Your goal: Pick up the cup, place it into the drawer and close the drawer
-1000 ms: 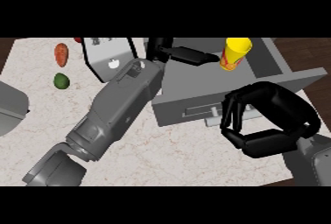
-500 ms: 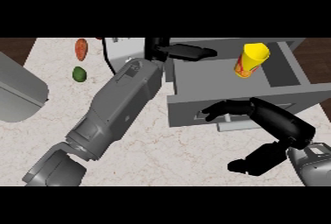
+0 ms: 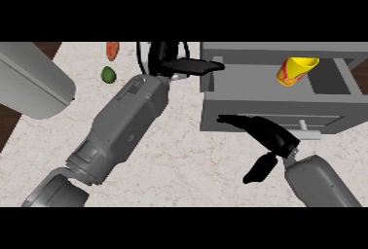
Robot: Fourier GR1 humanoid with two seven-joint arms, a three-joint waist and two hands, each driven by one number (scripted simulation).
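- The cup (image 3: 293, 71) is already sitting inside the open drawer (image 3: 244, 92), tilted a bit, yellow with red on it. So the placing part looks done, and closing the drawer is what's left.
- The right hand (image 3: 267, 133) is at the drawer's front panel, fingers stretched out straight against it, holding nothing, thumb hanging down below.
- Next move, I'd guess: push that front in flat toward the cabinet, keeping clear of the little handle (image 3: 307, 129) just beside the hand.
- The left hand (image 3: 188, 66) is up by the drawer's far left corner, forearm stretched across the counter (image 3: 187, 160). Its thumb points toward the drawer, its fingers straight ahead, grasping nothing.
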